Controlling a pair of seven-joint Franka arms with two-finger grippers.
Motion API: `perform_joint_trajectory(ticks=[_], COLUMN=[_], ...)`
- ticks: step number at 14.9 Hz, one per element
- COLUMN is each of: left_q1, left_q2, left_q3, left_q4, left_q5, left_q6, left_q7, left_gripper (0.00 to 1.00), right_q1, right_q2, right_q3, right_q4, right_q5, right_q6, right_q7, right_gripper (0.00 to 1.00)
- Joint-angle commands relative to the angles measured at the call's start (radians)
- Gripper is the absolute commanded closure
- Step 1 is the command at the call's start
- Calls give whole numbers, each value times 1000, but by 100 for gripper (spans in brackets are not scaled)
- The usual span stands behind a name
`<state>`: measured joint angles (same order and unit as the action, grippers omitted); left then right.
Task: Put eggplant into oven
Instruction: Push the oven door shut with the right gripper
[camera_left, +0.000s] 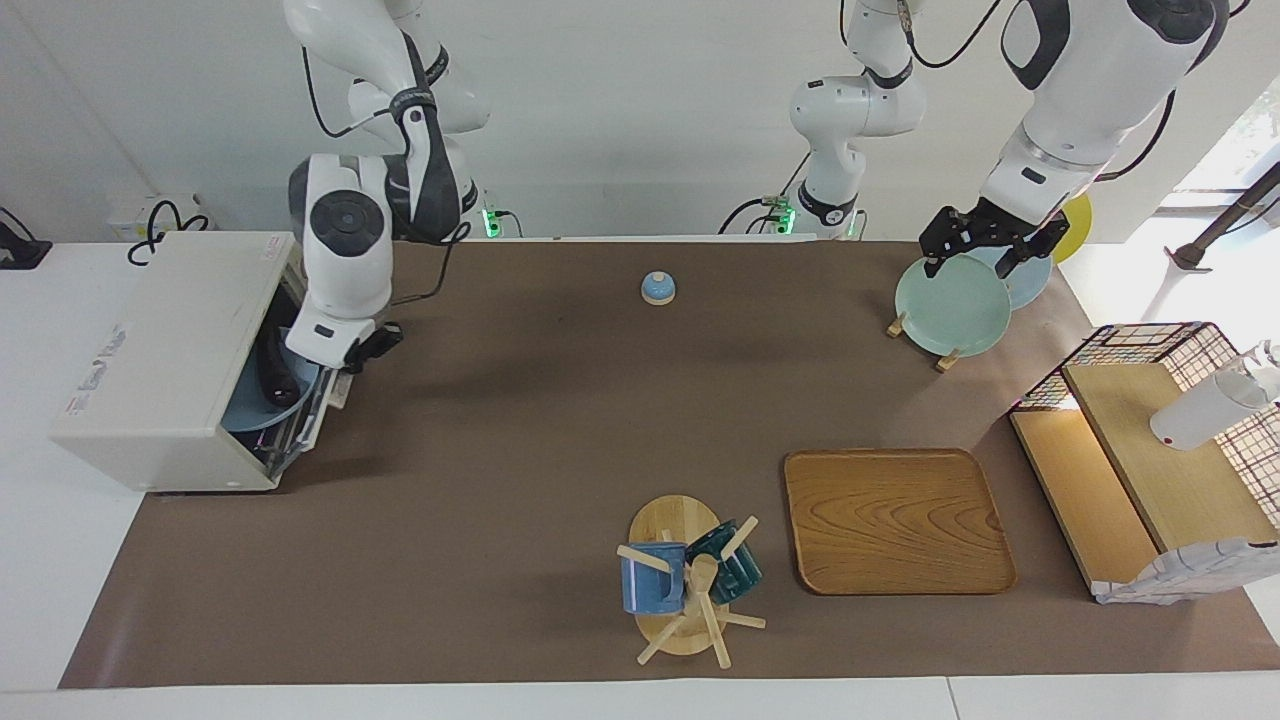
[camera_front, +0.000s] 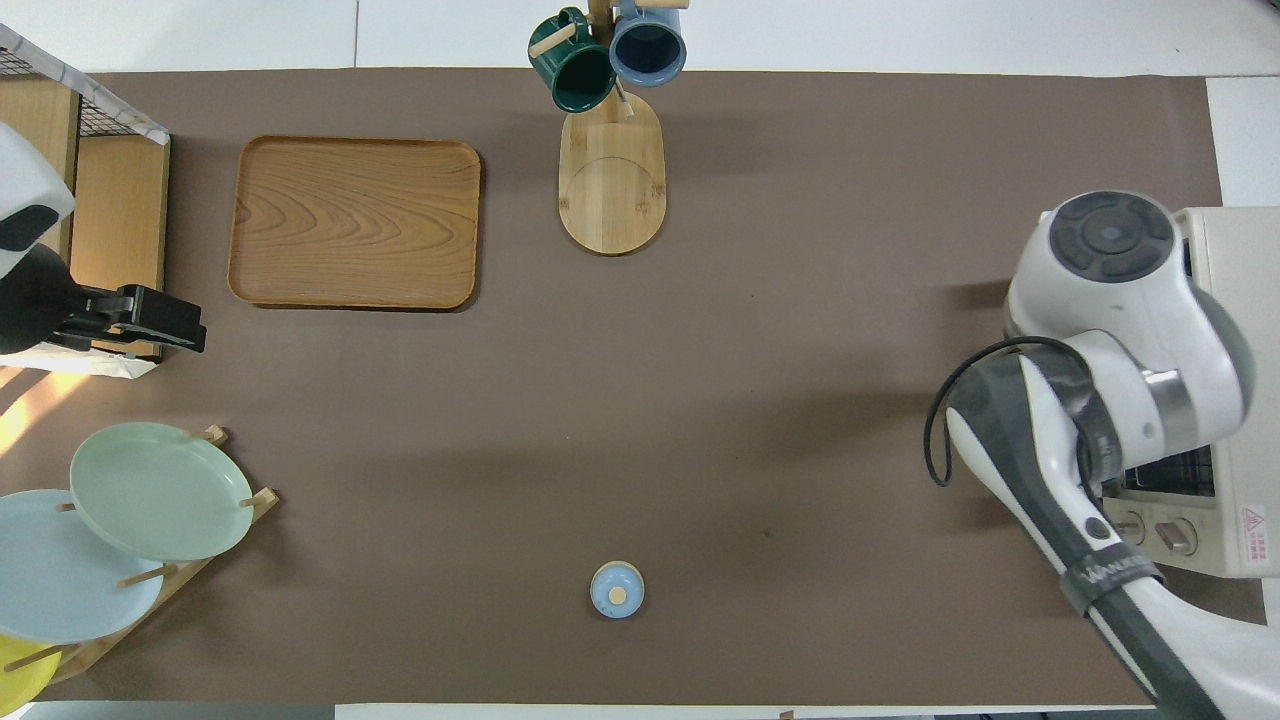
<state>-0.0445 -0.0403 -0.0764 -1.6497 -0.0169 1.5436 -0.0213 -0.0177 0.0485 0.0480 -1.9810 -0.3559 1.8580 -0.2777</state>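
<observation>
The off-white oven (camera_left: 170, 360) stands at the right arm's end of the table with its front open. Inside it a blue plate (camera_left: 262, 408) carries the dark eggplant (camera_left: 275, 372). My right gripper (camera_left: 322, 372) is shut outside the oven, at the outer edge of its open door. In the overhead view the right arm covers most of the oven (camera_front: 1235, 300), and the eggplant is hidden there. My left gripper (camera_left: 985, 255) hangs open and empty near the plate rack, also seen in the overhead view (camera_front: 165, 330).
A plate rack with a green plate (camera_left: 950, 305) stands at the left arm's end. A small blue bell (camera_left: 658, 288) sits near the robots. A wooden tray (camera_left: 897, 520), a mug tree (camera_left: 685, 580) and a wire shelf (camera_left: 1150, 450) lie farther out.
</observation>
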Motion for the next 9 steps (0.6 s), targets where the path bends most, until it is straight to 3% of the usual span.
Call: perform_joint_trajectory(ticks=[1, 4, 6, 9], left_q1=[12, 12, 12, 12], left_q2=[-16, -15, -15, -16], left_q3=[-9, -9, -9, -8], left_q4=[-15, -15, -15, -15], left_q5=[21, 21, 21, 21], left_q6=[-5, -3, -4, -5], left_q7=[4, 4, 3, 4], left_gripper=[0, 0, 0, 0], right_q1=[-126, -159, -151, -150], right_q2=[44, 39, 4, -44], right_q3=[-27, -25, -22, -22], right_q4=[2, 2, 17, 150], right_q5=[-38, -32, 61, 237], right_q6=[52, 46, -3, -181], right_q7=[-113, -144, -136, -135], right_gripper=[100, 100, 97, 49])
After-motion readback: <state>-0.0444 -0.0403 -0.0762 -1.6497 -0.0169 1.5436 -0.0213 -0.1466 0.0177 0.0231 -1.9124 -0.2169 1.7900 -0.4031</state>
